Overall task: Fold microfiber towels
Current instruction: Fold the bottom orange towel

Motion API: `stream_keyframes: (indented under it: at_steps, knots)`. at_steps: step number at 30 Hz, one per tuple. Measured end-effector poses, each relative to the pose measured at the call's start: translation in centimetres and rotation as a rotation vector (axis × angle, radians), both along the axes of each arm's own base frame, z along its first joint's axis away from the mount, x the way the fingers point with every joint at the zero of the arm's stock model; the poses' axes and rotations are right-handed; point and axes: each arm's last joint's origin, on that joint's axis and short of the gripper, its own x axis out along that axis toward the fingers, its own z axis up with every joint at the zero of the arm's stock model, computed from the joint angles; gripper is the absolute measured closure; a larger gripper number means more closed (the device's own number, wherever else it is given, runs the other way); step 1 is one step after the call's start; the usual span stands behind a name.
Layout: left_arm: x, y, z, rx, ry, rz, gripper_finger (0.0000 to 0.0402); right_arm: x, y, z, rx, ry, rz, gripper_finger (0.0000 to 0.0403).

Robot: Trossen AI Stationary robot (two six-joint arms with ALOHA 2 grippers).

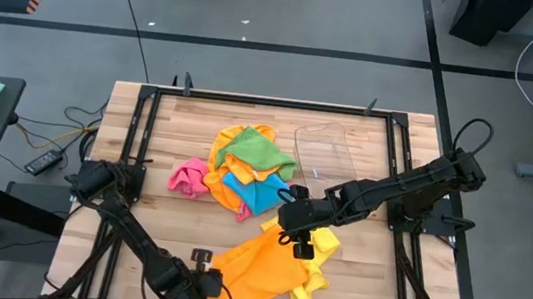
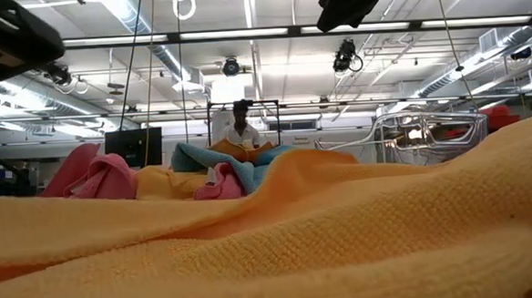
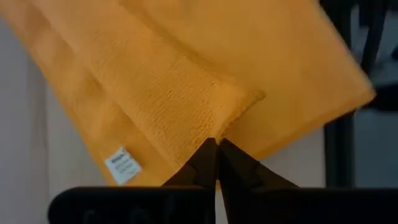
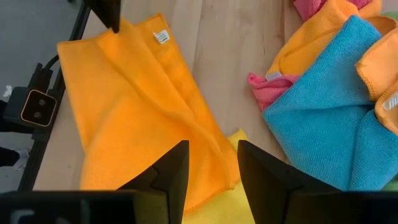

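An orange microfiber towel (image 1: 258, 264) lies spread near the table's front edge, partly over a yellow towel (image 1: 319, 266). My left gripper (image 1: 215, 290) is at the orange towel's near left corner, shut on it; a white label (image 3: 122, 163) lies close by. My right gripper (image 1: 299, 236) stands open above the orange towel's far right part (image 4: 155, 118), with nothing between its fingers. A heap of towels (image 1: 244, 167) in green, blue, pink and orange rests in the table's middle. My left gripper pinches a raised fold (image 3: 214, 124) of the orange towel between its two shut fingers, near the corner with the label. The fingers come from above, slanting down. The ridge of cloth runs away from the fingertips; the rest of the towel lies on the table.
A clear plastic tray (image 1: 325, 151) stands at the far right of the heap. A black frame (image 1: 147, 136) borders the wooden table top. Bare wood shows between the heap and the orange towel (image 1: 188, 221). A person (image 2: 240, 127) stands in the room behind the table.
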Motion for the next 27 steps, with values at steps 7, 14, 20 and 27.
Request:
stream_keyframes:
  at_steps: [7,14,20,27]
  knots:
    - [-0.5,-0.6,0.0,-0.12,0.013,0.229,0.0381,0.0,0.0,0.0,0.0,-0.002,0.001,0.0258]
    - [-1.5,-1.5,0.1,-0.182,0.0,0.368,0.0374,0.0,0.0,0.0,0.006,0.001,0.011,0.0258]
    - [-2.0,-2.1,0.5,-0.197,-0.047,0.373,0.039,0.0,0.2,0.1,0.011,-0.007,0.034,0.0258]
    - [-1.1,-0.9,0.3,-0.12,-0.051,0.341,0.0368,0.2,0.2,0.2,0.015,-0.025,0.038,0.0258]
